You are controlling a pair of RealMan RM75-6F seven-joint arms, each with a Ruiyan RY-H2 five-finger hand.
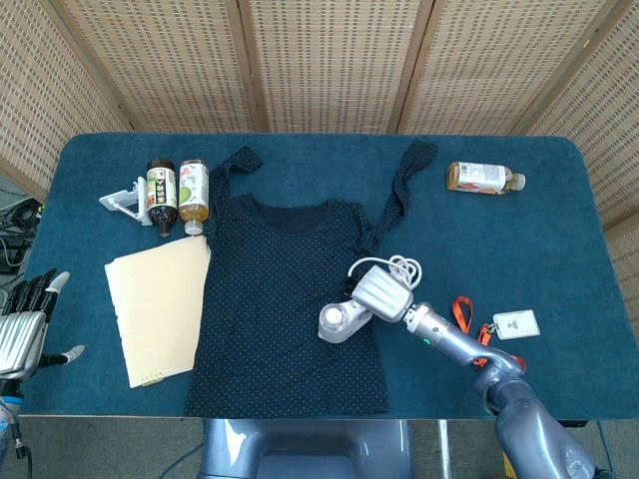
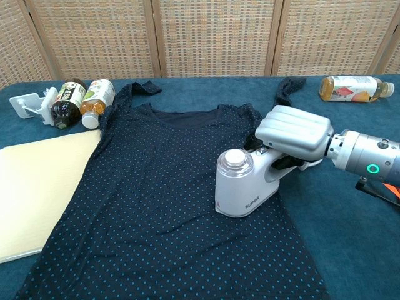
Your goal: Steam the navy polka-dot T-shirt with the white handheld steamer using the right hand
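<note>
Bright, even light throughout, with soft faint shadows, no glare, and sharp focus in both views.

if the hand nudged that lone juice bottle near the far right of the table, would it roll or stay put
The juice bottle lies on its side on the blue cloth, so a sideways nudge would probably set it rolling. The soft cloth may slow it soon. It looks partly filled, so the liquid could shift and make it wobble.
</note>
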